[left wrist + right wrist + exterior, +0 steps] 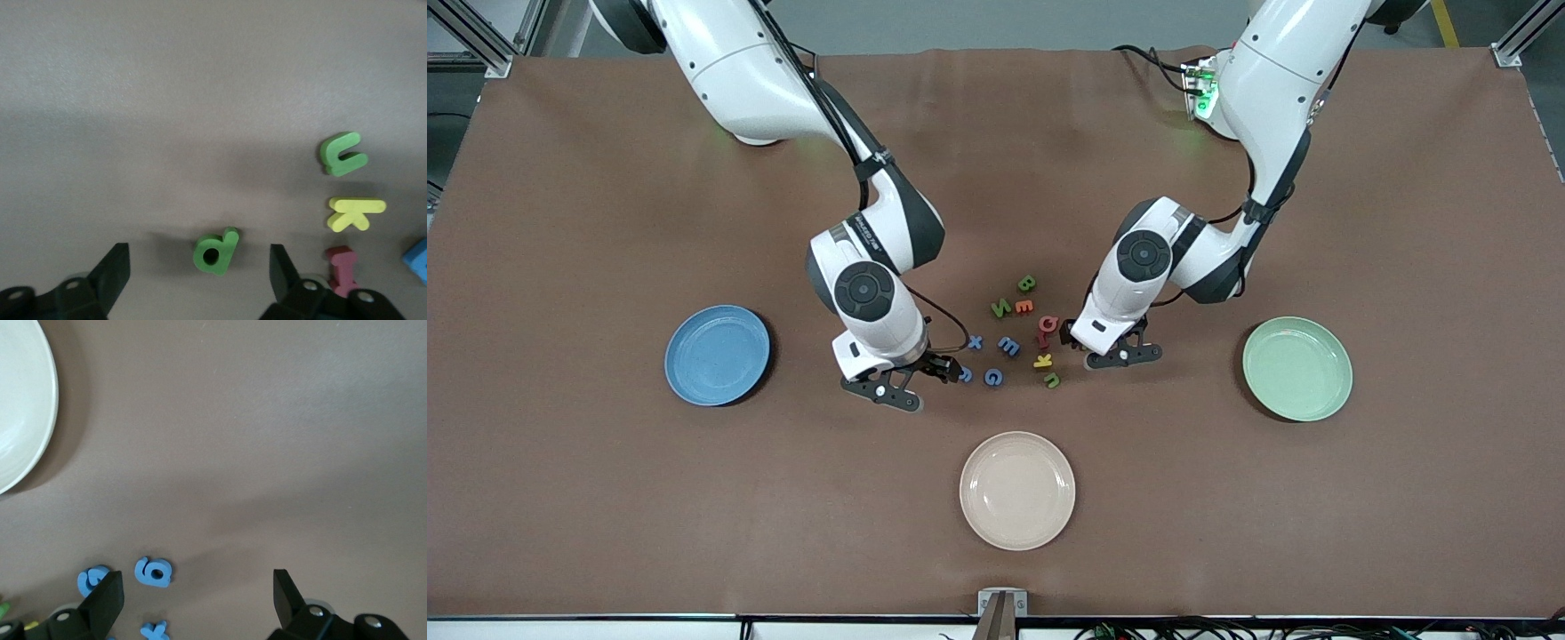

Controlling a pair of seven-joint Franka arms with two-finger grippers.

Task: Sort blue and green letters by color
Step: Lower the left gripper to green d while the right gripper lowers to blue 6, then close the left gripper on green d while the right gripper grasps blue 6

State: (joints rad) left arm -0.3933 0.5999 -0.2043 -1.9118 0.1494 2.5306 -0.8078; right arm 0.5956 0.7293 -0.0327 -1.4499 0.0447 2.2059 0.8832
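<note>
We see a brown table [605, 498] with two white robot arms reaching toward a loose cluster of small foam letters at its middle. The left gripper [200, 277] hangs low over the cluster's edge toward the left arm's end of the table. Its fingers [110, 270] stand spread apart, and a green P [217, 251] lies flat on the table between them, touched by neither. Just beside it lie a green u [343, 154], a yellow K [355, 213] and a red letter [341, 269].

The right gripper [198, 600] hangs low over the cluster's edge toward the right arm's end of the table. Its fingers [103, 600] are also spread wide and hold nothing. A blue g [154, 573] lies on the table between them, near one finger, with a blue G [92, 579] and a blue x [154, 631] just beside it.

In the front view, a blue E [1008, 346] sits mid-cluster, while a green N [1000, 308] and a green B [1027, 284] lie farthest from the camera.

Three round plates surround the cluster: a blue plate [718, 355] toward the right arm's end, a pale green plate [1297, 368] toward the left arm's end, and a cream plate [1017, 490] nearest the camera.
</note>
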